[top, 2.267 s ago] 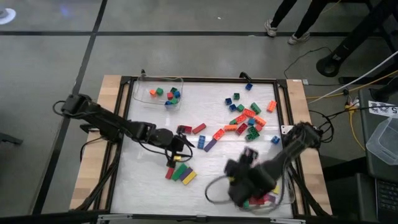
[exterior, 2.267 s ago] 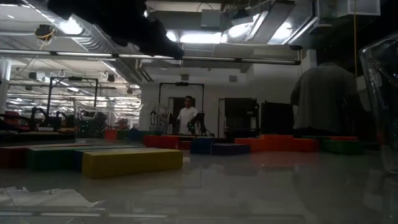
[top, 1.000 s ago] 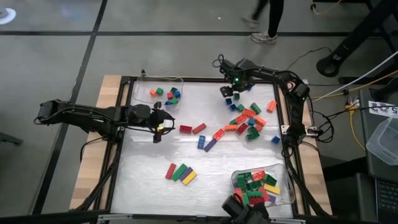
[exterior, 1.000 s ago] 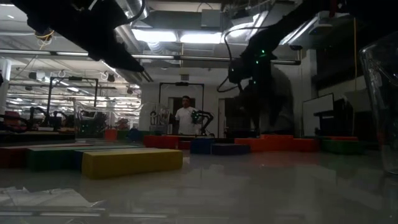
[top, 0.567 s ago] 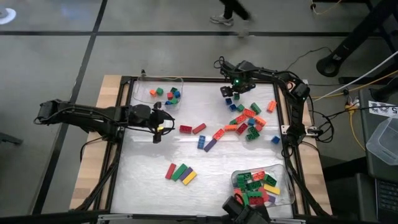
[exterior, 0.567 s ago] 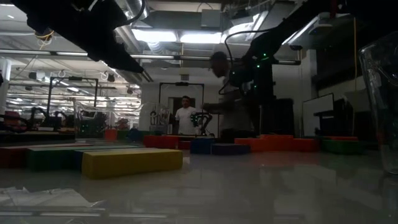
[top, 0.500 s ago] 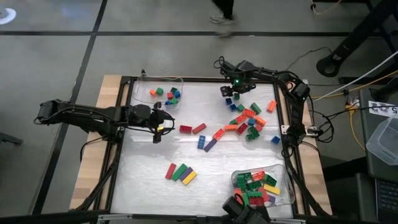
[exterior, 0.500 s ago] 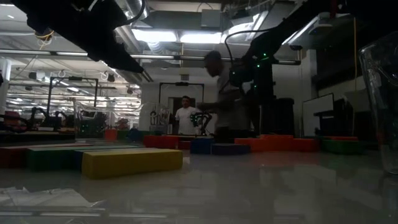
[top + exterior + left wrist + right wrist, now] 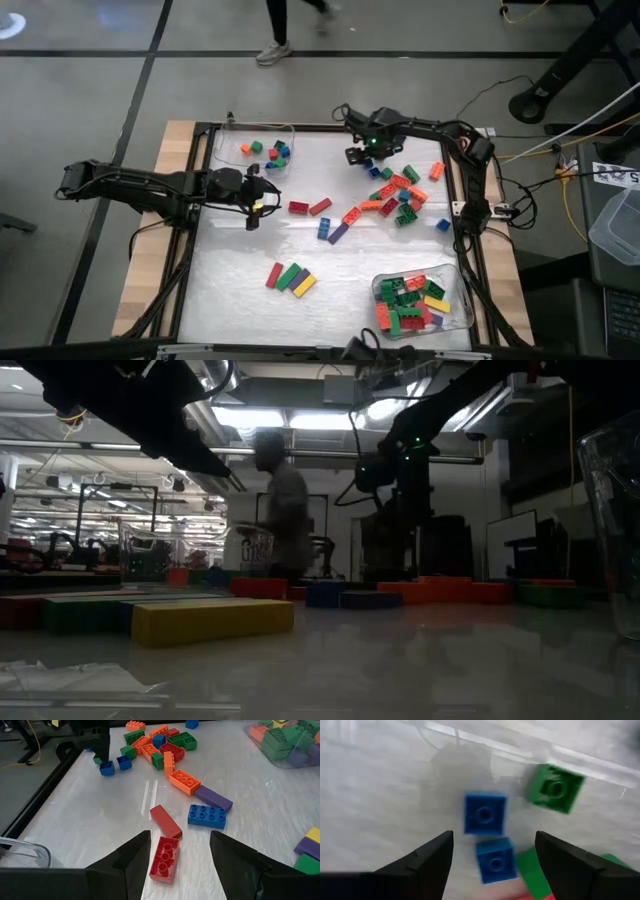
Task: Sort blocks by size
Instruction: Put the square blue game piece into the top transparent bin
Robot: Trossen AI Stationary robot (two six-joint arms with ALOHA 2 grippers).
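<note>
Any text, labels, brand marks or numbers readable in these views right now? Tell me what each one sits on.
No text can be read for certain.
White tag beside the table's right edge, high view: dark print, too small to read.
Blocks in the left wrist view: plain studs, no lettering visible.
Blue blocks in the right wrist view: blurred, no marks legible.
Low view: room behind is dim; no signs legible.
</note>
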